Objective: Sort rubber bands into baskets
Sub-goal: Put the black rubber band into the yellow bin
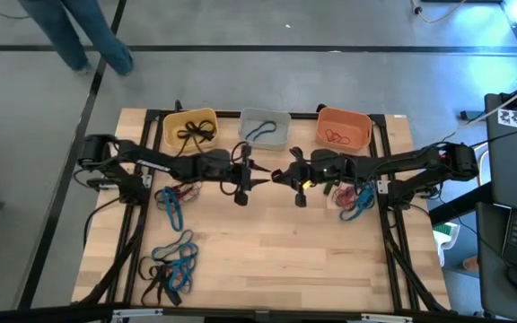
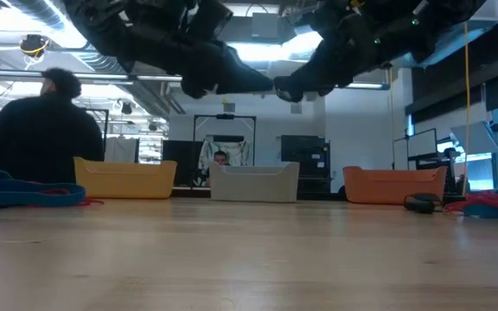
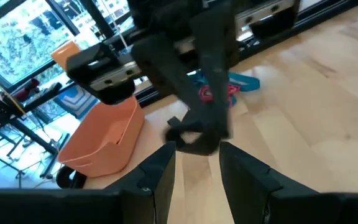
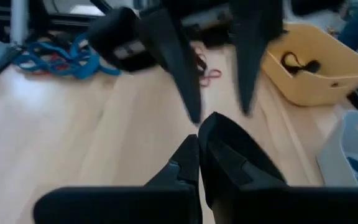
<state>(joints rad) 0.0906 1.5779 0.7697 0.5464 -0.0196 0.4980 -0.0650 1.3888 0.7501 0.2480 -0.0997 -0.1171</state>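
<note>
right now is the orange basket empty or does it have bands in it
Not empty. The high view shows the orange basket upright with a few red-orange rubber bands on its floor. How many, cannot tell.

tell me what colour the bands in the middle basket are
Blue, lying in the pale grey basket; the high view shows the bands best.

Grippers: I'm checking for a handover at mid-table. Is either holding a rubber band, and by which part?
A black band shows in the right one. The left gripper stands open; the right gripper is shut, the band visible between its fingers.
</note>
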